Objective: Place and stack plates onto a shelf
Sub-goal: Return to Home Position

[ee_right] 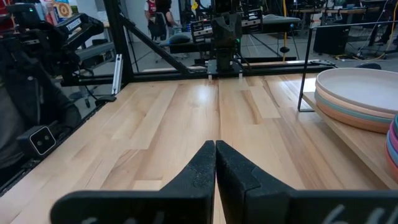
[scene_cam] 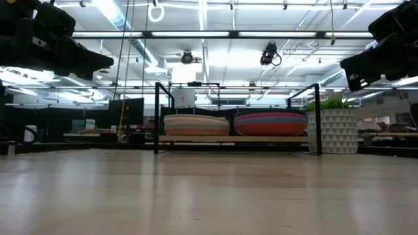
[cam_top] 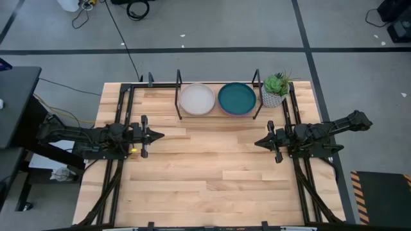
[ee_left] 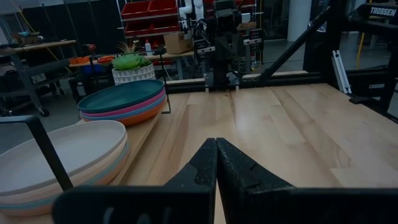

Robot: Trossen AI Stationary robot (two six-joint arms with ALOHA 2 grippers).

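Note:
The plates sit in two stacks on the black rod shelf at the table's far edge. The left stack has a cream plate on top, with tan and light blue rims under it. The right stack has a dark teal plate on top, over blue, magenta and orange rims. My left gripper hovers shut above the table's left middle, pointing right. My right gripper hovers shut above the right middle, pointing left. Both are apart from the shelf and the plates.
A small green potted plant in a white patterned pot stands just right of the shelf at the far right corner. Black frame rails run along the table's left and right sides. Bare wooden tabletop lies between and in front of the grippers.

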